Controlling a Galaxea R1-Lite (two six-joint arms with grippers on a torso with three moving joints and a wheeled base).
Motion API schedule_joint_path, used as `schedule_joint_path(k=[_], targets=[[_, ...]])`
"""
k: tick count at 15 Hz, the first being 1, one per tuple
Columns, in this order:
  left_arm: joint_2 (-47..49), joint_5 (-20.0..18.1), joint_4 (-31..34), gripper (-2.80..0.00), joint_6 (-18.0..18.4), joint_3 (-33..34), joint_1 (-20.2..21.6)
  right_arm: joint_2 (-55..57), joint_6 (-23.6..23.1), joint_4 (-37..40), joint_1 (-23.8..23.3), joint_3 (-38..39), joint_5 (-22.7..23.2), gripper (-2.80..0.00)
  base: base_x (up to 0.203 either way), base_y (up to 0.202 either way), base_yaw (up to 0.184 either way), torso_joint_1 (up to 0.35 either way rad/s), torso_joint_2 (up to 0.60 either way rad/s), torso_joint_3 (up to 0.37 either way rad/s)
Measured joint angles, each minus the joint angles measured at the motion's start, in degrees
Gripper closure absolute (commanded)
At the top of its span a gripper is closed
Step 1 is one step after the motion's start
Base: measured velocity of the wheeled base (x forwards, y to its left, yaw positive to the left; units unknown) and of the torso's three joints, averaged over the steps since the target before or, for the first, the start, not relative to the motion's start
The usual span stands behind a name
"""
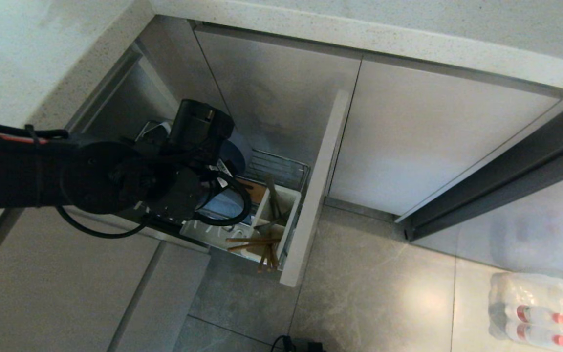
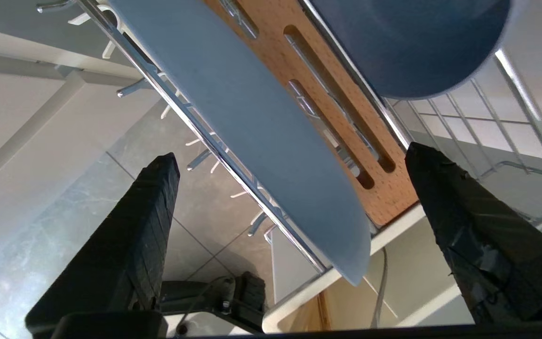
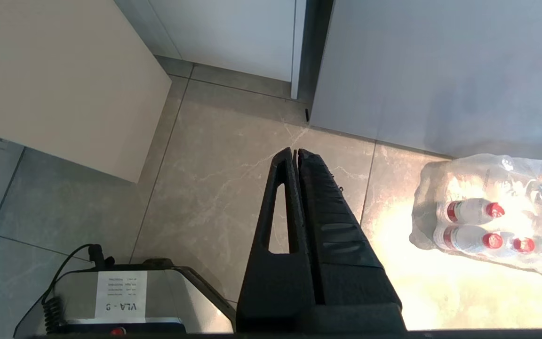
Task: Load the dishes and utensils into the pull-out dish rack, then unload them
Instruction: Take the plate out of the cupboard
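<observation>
The plate (image 2: 252, 122) is matte light blue and smooth; beside it, the bowl (image 2: 407, 42) is a darker matte blue-grey. Under the plate, the rack's wires (image 2: 459, 117) are shiny chrome metal, and its slotted strip (image 2: 327, 94) is speckled light-brown wood. The chopsticks (image 1: 252, 242) look like bare wood. The left pincer (image 2: 290, 169) has ribbed matte black fingers (image 2: 144, 226). The floor (image 3: 214, 179) is glossy veined grey tile, and the counter (image 1: 12, 49) is speckled pale stone.

Head cam looks steeply down, mid-range, on pull-out dish rack (image 1: 281, 195) at frame centre. L wrist cam sits close above same rack (image 2: 346, 122). R wrist cam faces floor tiles (image 3: 214, 169).
</observation>
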Motion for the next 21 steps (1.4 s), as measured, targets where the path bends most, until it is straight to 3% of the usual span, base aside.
schedule_joint_path(k=[7,8,21], targets=[[1.13,0.0,-0.06,-2.8,0.04,0.02,0.42,0.0,0.02,0.0,0.0,0.0,-0.01,0.0,0.0,0.0,0.0,0.0,0.0,0.0],[1.26,0.0,-0.07,0.0,0.1,0.02,0.42,0.0,0.02,0.0,0.0,0.0,0.0,0.0,0.0,0.0,0.0,0.0,0.0,0.0],[0.56,0.01,0.06,0.0,0.16,-0.03,0.27,0.0,0.02,0.02,0.0,0.0,0.0,0.0,0.0,0.0,0.0,0.0,0.0,0.0]])
